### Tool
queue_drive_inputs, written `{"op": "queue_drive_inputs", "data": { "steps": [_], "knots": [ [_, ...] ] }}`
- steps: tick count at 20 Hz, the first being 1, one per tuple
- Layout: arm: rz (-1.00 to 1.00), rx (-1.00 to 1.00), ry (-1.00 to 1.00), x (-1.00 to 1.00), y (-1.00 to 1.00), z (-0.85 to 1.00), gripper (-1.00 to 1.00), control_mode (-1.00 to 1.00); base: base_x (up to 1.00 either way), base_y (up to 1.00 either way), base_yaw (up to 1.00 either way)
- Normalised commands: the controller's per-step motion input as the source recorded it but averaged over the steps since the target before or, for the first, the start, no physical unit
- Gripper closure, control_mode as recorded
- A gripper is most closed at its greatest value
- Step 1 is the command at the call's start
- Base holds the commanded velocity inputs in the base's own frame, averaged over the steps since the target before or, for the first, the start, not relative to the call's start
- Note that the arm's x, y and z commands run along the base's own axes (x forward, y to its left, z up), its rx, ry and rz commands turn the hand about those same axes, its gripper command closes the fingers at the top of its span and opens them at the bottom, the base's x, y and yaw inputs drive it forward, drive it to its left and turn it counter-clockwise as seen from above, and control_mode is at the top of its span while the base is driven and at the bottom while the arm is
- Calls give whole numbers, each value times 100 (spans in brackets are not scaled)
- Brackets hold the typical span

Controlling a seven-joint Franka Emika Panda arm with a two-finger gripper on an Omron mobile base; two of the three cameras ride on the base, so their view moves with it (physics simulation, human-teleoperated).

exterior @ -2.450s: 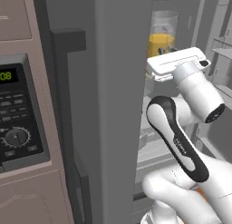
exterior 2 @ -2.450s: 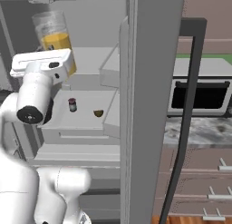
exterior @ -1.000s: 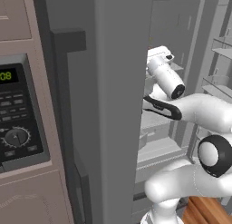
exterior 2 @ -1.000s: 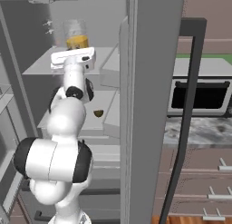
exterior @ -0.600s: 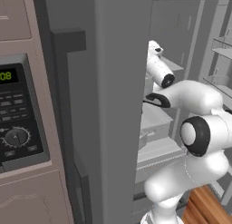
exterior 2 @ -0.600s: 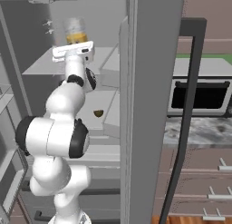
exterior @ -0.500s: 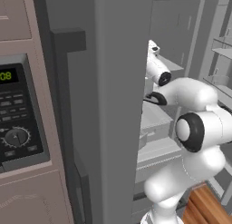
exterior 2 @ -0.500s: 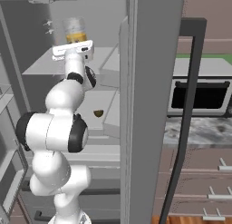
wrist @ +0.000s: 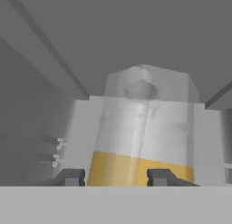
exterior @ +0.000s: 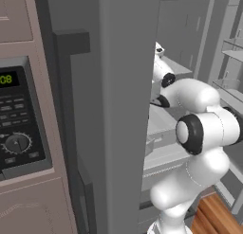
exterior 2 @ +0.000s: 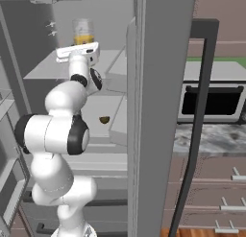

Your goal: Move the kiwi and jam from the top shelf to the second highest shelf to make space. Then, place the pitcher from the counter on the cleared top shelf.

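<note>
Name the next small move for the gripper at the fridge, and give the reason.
Probably draw the gripper straight back out of the fridge. The pitcher stands upright on the top shelf, the fingertips sit apart at its yellow base, apparently letting go, and the kiwi lies on the shelf below. A level retreat should avoid tipping the pitcher.

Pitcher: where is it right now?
In the right base view the pitcher stands on the top shelf inside the fridge, at the gripper; the kiwi sits one shelf lower, to its right.
</note>
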Motion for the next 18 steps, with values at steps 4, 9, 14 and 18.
{"op": "queue_drive_inputs", "data": {
  "steps": [4,9,14,18],
  "knots": [
    [0,0,-1,0,-5,-4,-100,-100,0,0,0],
    [0,0,0,-29,0,2,-100,-100,0,0,0],
    [0,0,0,-93,-12,8,-100,-100,0,0,0],
    [0,0,0,-100,-18,11,-100,-100,0,0,0]
  ]
}}
